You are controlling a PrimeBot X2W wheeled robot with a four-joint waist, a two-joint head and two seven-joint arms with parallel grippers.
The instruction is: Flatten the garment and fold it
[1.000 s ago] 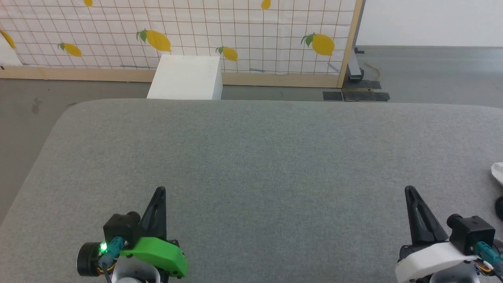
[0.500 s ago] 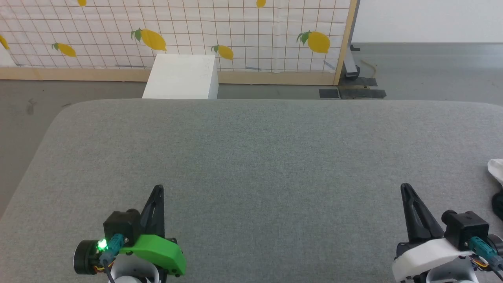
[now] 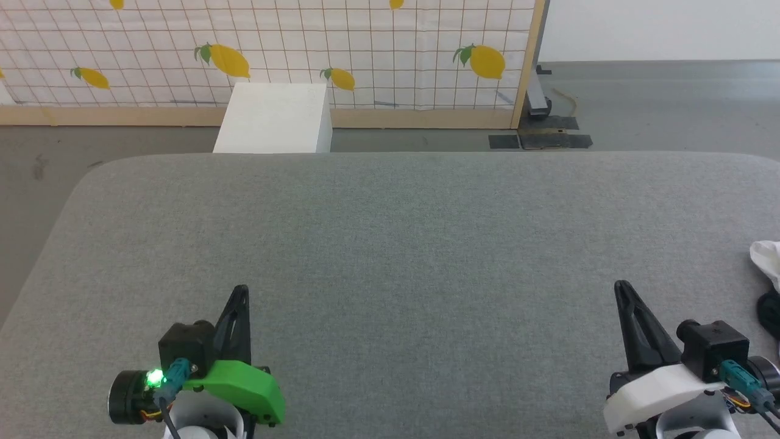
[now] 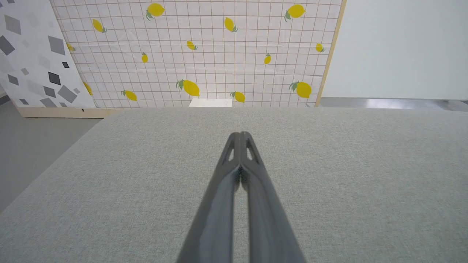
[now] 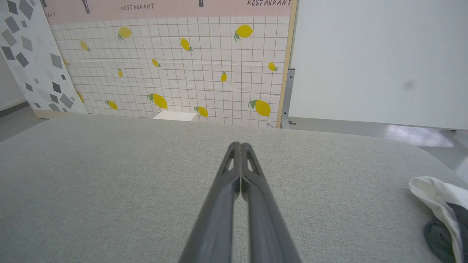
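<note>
The garment (image 3: 768, 277) lies bunched at the far right edge of the grey table, with only a white fold and a dark patch showing; the right wrist view catches the garment (image 5: 440, 208) at its lower right, crumpled, white with black. My right gripper (image 3: 621, 286) is shut and empty, hovering over bare table well left of the garment; its tips (image 5: 239, 145) are pressed together. My left gripper (image 3: 241, 289) is shut at the lower left with nothing held, tips (image 4: 239, 134) touching.
The grey fabric-covered table (image 3: 390, 231) spans the head view, with rounded far corners. Behind it stands a white box (image 3: 274, 119) on the floor before a lemon-print panel (image 3: 274, 49). Grey floor lies to the left and far right.
The whole head view has shifted slightly, so the camera turned rightward; a bit more of the garment shows at the right edge. Both grippers keep their pose and stay shut.
</note>
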